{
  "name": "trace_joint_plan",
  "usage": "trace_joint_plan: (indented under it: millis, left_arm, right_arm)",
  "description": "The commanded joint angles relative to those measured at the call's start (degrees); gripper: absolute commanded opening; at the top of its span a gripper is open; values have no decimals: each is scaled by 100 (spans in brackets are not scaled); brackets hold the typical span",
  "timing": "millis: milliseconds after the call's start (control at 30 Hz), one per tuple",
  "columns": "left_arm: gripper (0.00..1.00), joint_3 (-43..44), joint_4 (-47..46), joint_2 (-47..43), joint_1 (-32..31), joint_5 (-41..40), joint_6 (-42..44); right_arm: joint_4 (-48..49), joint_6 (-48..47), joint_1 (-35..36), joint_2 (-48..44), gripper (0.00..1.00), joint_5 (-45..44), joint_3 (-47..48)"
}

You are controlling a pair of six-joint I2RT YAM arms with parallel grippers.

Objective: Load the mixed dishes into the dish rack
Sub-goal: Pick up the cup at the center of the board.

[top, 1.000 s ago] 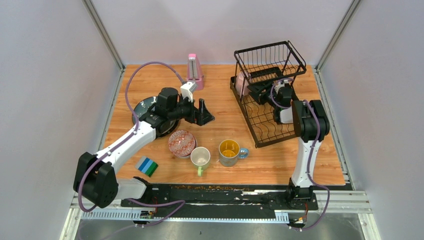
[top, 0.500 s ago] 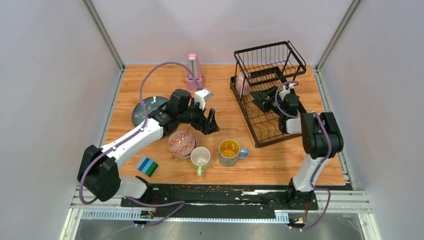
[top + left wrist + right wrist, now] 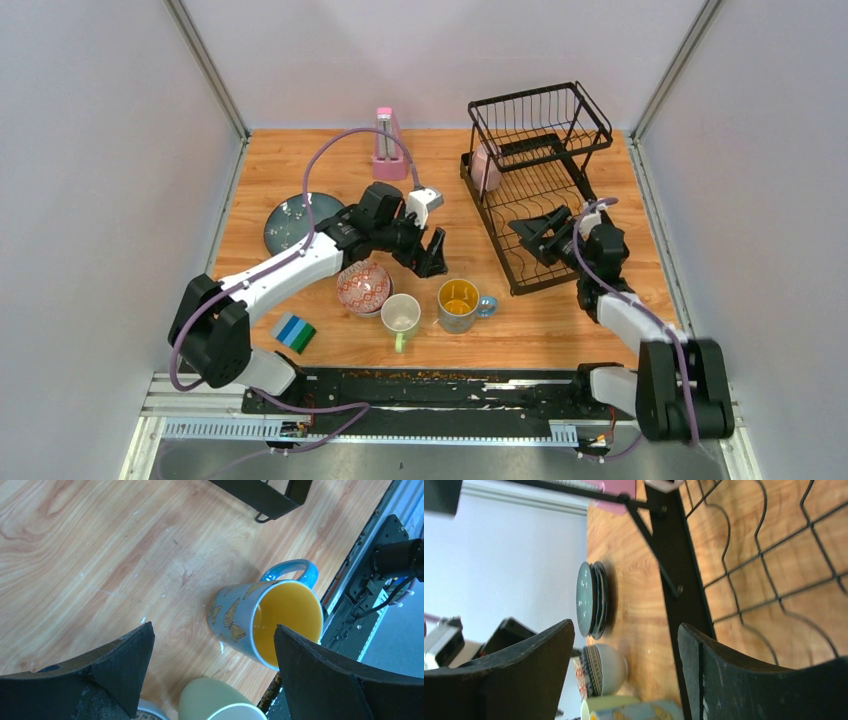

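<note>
The black wire dish rack (image 3: 490,232) stands at the back right, a pink-white mug (image 3: 484,168) inside its far end. My right gripper (image 3: 530,235) hovers open and empty over the rack's near slots. My left gripper (image 3: 432,255) is open just behind the grey mug with yellow inside (image 3: 459,303), which shows between its fingers (image 3: 105,670) in the left wrist view. A pale green mug (image 3: 401,317) and a red-patterned bowl (image 3: 363,287) sit beside it. Blue-grey plates (image 3: 290,222) lie stacked at the left. The right wrist view shows the plates (image 3: 589,597), the bowl (image 3: 606,669) and the rack's frame (image 3: 672,555).
A pink metronome (image 3: 386,145) stands at the back centre. A blue-green striped block (image 3: 294,333) lies near the front left. Grey walls close in the wooden table (image 3: 440,190) on three sides. The arm bases sit on the rail at the near edge.
My right gripper has opened and pulled back from the pink-white mug toward the rack's near end. My left arm has swung right and nearer, from the plates toward the mugs.
</note>
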State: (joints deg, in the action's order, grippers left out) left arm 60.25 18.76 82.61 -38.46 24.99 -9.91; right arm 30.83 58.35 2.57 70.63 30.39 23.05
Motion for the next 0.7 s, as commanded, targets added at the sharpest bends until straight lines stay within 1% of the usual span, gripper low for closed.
trace_joint_plan:
  millis: [0,67,133,300,500,567,633,667]
  left_arm:
    - [95,346,30,185,-235,146,193]
    - [94,395,80,333,-314,171,230]
    - [93,475,203,441,-388,106,282]
    - [90,619,592,630,-541,-100,532]
    - [88,659,804,703,-632,-102,680]
    - [87,652,789,723,-667,-82,683]
    - [86,679,822,771,-698,-79,681]
    - [85,693,844,824,-722,-81,687]
  right_arm:
    - [-1391,-688,-2,-1378,81,156,8]
    - [-1987,-857,-10,-1923,83,51,47]
    - [-2388,-906,-10,-2401,84,-75,68]
    - [-2762,-756,-11,-3111,85,-265,110]
    - [-2892,-674,-11,-3230,86,-401,377]
    - [-2959,-654,-8,-3164,89,-410,481]
    - [-3052,-527,-11,-3101,95,-419,584]
    - [-3205,-437,-11,-3084,96,-423,615]
